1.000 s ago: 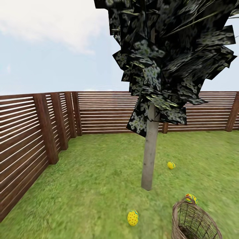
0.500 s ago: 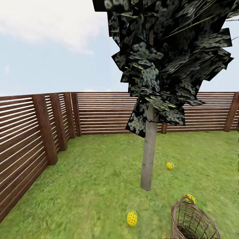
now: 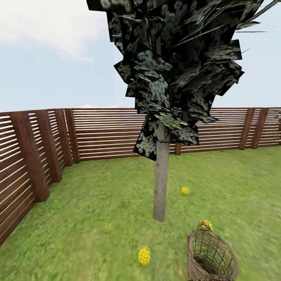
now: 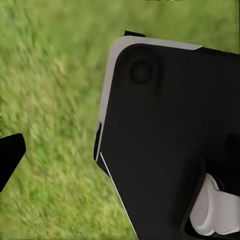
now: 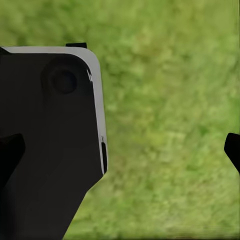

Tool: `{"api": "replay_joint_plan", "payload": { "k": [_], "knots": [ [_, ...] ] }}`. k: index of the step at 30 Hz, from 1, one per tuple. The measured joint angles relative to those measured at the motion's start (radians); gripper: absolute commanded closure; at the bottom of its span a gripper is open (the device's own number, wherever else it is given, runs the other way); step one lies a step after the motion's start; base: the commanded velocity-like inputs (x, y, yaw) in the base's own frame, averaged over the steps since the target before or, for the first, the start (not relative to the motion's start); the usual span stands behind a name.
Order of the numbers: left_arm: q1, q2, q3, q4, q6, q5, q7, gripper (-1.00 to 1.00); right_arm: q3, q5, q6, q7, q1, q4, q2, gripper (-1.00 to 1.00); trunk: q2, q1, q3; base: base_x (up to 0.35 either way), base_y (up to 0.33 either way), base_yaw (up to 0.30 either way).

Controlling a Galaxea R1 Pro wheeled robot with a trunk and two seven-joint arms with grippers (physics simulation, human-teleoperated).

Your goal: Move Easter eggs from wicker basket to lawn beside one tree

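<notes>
Yellow eggs are lying on the lawn around the tree, one just behind the basket; jaw state cannot be told.

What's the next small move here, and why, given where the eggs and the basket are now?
Probably none beyond a confirming look. All three eggs lie on the lawn around the tree: one near the front, one beyond the trunk, one just behind the wicker basket, whose visible interior looks empty. Tilting the head down to check the basket's bottom seems sensible.
</notes>
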State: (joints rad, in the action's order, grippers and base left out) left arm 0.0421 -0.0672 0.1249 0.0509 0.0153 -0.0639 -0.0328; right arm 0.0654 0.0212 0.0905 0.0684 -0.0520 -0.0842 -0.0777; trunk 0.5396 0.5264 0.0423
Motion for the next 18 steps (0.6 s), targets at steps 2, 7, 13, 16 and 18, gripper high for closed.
{"api": "replay_joint_plan", "payload": {
  "k": [2, 7, 13, 16, 18],
  "knots": [
    [0.000, 0.000, 0.000, 0.000, 0.000, 0.000, 0.000, -1.00, 0.001, 0.000, 0.000, 0.000, 0.000, 0.000, 0.000, -1.00, 0.000, 0.000, 0.000, 0.000, 0.000, -0.268],
    [0.000, -0.002, 0.001, 0.000, 0.001, -0.001, -0.001, -1.00, 0.001, 0.000, 0.001, 0.000, 0.000, 0.000, 0.000, -1.00, 0.000, 0.000, 0.000, -0.030, 0.001, -0.268],
    [0.000, 0.000, 0.002, -0.001, 0.000, 0.000, -0.001, -1.00, 0.001, -0.001, 0.001, -0.001, 0.000, 0.000, -0.001, -1.00, 0.000, 0.000, 0.000, -0.249, 0.107, -0.269],
    [0.000, -0.001, 0.003, -0.001, 0.000, 0.000, -0.002, -1.00, 0.001, -0.001, 0.001, -0.002, 0.000, 0.000, -0.003, -1.00, 0.000, 0.000, 0.000, -0.066, 0.285, -0.269],
    [0.000, 0.000, 0.002, -0.001, 0.000, 0.001, -0.002, -1.00, 0.001, -0.001, 0.001, -0.002, 0.000, 0.000, -0.003, -1.00, 0.000, 0.000, 0.000, -0.017, 0.319, -0.269]
  ]
}}
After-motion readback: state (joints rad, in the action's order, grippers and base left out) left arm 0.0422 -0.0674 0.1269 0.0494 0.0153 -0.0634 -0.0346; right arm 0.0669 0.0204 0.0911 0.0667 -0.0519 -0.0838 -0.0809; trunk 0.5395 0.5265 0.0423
